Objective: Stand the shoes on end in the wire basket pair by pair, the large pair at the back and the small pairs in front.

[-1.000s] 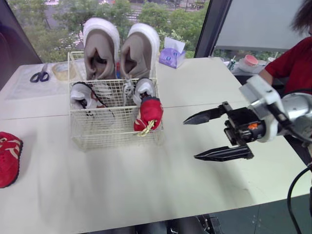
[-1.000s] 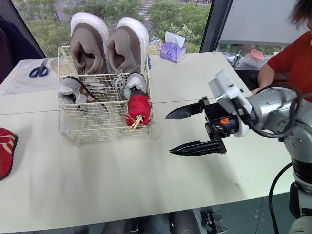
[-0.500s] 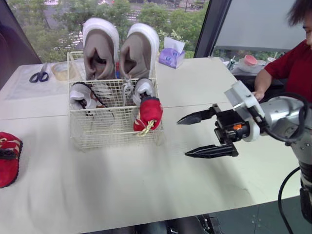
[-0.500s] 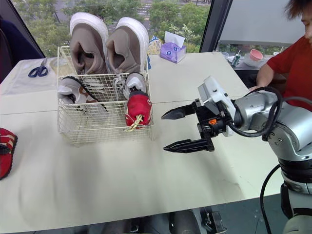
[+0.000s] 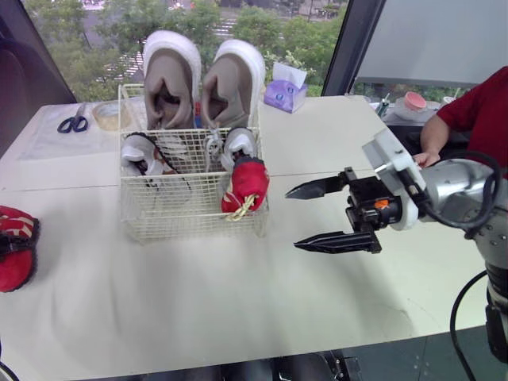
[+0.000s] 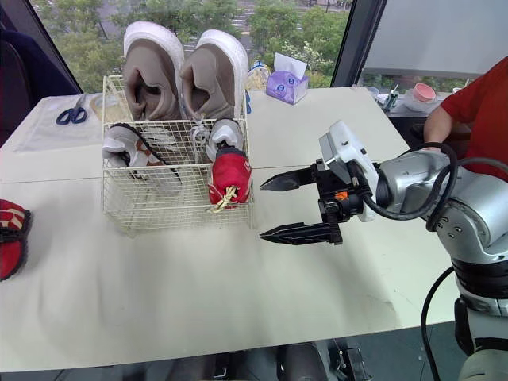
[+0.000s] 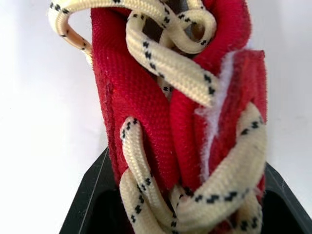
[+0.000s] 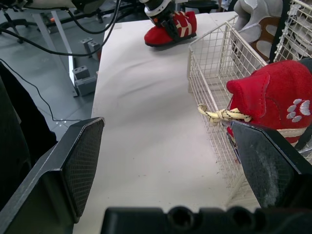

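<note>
The right gripper (image 6: pixel 262 209) hovers over the table (image 5: pixel 198 302) just off the right side of the wire basket (image 5: pixel 175 210), its two black fingers spread wide and holding nothing, pointed at the basket's front corner. At the table's left edge the left gripper (image 8: pixel 165 19) is pinched on the loose red shoe (image 5: pixel 16 266); the left wrist view shows red fabric and speckled cream laces wedged between its fingers. In the basket's front right corner its mate, the standing red shoe (image 5: pixel 248 181), is on end and tilts toward the right wall, with a knot of lace poking out through the mesh. Behind it is the small grey pair (image 5: pixel 143 152), and the large tan pair (image 5: pixel 171 79) rises above the rim at the back. The step in hand looks like bringing the loose red shoe in beside its mate. To do that well, the left arm should lift it clear of the front rim and lower it upright into the free space beside the standing one, laces tucked away from the wire. The open right gripper could steady the tilted shoe. Farther off lie scissors (image 5: pixel 73 123) and a tissue box (image 5: pixel 286 94); a person (image 5: pixel 476 107) sits at the far right.
</note>
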